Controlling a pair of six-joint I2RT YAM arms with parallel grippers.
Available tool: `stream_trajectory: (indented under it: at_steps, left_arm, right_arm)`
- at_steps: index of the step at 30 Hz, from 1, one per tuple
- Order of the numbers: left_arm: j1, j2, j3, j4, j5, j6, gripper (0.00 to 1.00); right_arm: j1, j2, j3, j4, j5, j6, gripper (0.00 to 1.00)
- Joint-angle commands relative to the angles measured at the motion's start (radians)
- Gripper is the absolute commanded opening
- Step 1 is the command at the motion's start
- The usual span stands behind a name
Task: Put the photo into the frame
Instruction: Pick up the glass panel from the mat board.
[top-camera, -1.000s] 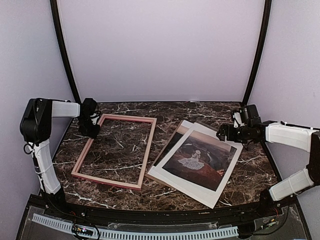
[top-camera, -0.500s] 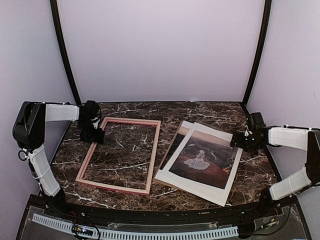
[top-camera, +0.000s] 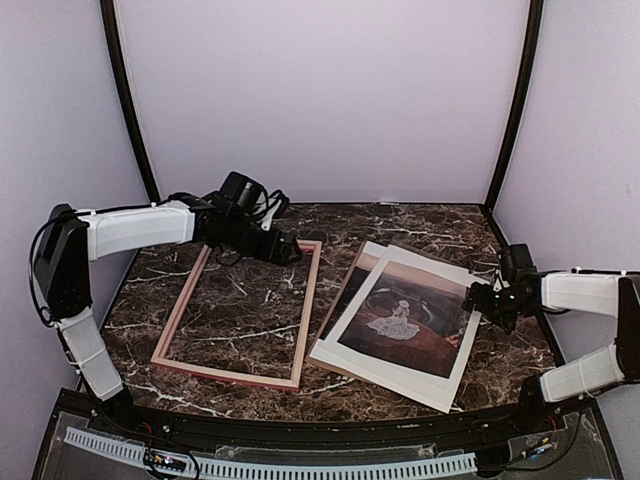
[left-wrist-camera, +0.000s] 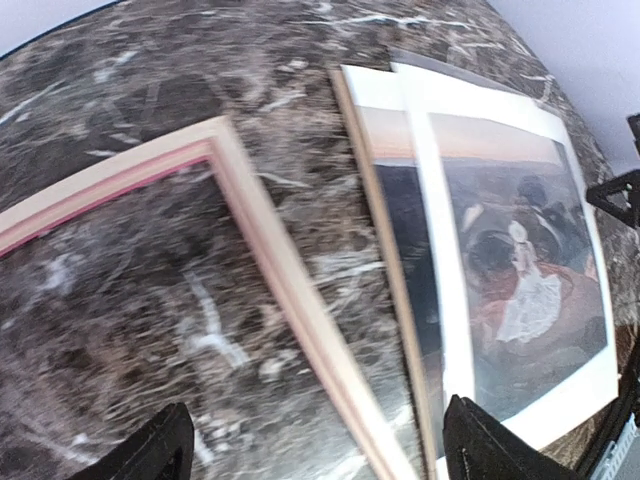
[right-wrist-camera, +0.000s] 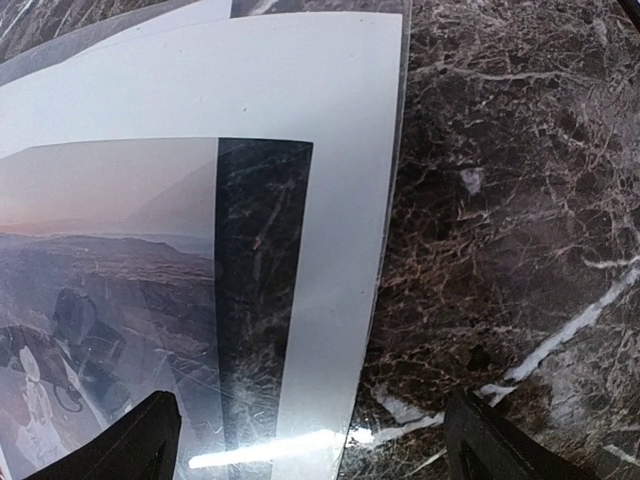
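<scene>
Top cam high, wrists close; shared photo (top-camera: 400, 322)

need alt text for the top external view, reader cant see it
A thin pink frame lies empty on a dark marble table, and to its right a photo of a white-dressed figure sits under a white mat. The left tool is open above the frame's far right corner; the right tool is open at the mat's right edge.

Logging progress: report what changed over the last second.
The left gripper opened, left the frame's far-left corner and swung right along its far rail. The right gripper, open, withdrew toward the photo's right edge. Frame and photo shifted slightly right; otherwise unchanged.
</scene>
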Motion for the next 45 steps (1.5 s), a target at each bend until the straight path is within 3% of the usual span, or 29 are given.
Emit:
stream_trajectory:
  at_steps: [1, 8, 15, 24, 45]
  left_arm:
    - [-0.117, 0.125, 0.089, 0.097, 0.096, -0.048, 0.88]
    - [-0.242, 0.355, 0.284, 0.081, 0.142, -0.104, 0.86]
    - [-0.264, 0.481, 0.389, 0.017, 0.136, -0.133, 0.84]
    - [-0.267, 0.533, 0.431, -0.018, 0.139, -0.175, 0.83]
    - [-0.265, 0.529, 0.410, 0.049, 0.370, -0.358, 0.74]
  right_arm:
    - [-0.005, -0.023, -0.045, 0.054, -0.061, 0.015, 0.92]
    - [-0.004, -0.018, -0.075, 0.091, -0.108, 0.016, 0.88]
    - [-0.005, -0.018, -0.088, 0.108, -0.127, 0.021, 0.85]
    - [-0.006, -0.010, -0.094, 0.139, -0.148, 0.036, 0.83]
    - [-0.075, -0.064, -0.108, 0.241, -0.327, 0.049, 0.65]
